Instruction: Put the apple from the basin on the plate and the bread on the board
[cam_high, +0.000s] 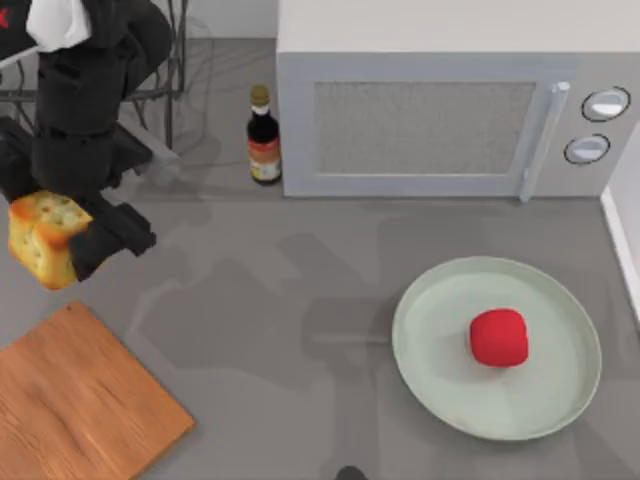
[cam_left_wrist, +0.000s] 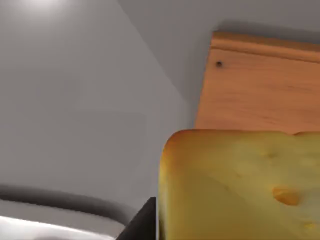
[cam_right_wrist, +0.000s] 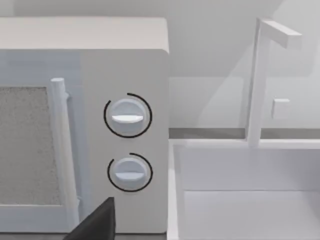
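The bread (cam_high: 42, 238) was held clamped in the left gripper (cam_high: 70, 235), raised off the table at the top view's left. The board (cam_high: 80, 400) lay below and ahead of that gripper, well apart from the loaf, so the carry was judged unfinished. The apple (cam_high: 498, 337) was already resting on the plate (cam_high: 430, 310), far off to the gripper's right, and that half of the task was taken as done.

The grip appeared to be set toward one side of the loaf, though the contact itself was hidden; if so, the bread could be twisted or let slip during the swing. If it were released too early, it would be dropped on bare table short of the board's near corner.

The right gripper (cam_right_wrist: 92, 225) was seen only as a dark finger before the microwave (cam_right_wrist: 85, 125) and the basin (cam_right_wrist: 250, 200); its opening could not be told.
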